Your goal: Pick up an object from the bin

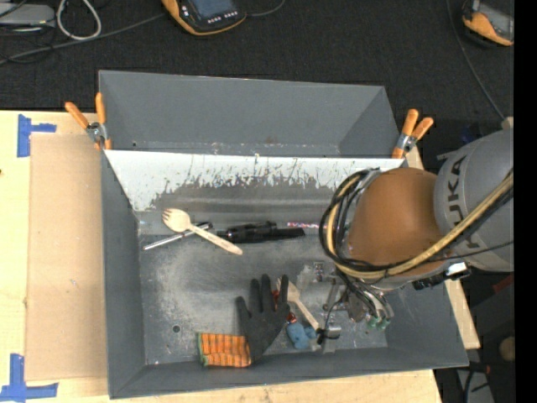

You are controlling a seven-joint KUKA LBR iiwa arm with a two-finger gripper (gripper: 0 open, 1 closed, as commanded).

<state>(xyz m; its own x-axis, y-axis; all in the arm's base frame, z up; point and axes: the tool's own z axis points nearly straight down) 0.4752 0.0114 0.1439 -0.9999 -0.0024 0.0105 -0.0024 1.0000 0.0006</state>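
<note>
Jaws seemingly touch small blue piece point(298, 336) beside black glove point(258, 316).

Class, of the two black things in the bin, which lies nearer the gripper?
The black glove, near the front wall beside the gripper; the black marker lies further back, by the wooden fork.

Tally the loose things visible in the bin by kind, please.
Wooden fork: 1
Black glove with orange cuff: 1
Black pen-like tool: 1
Small blue piece: 1
Pale stick: 1
Thin metal rod: 1
Thin pink-and-white striped piece: 1
Total: 7 in plain sight; the arm may hide more.
</note>
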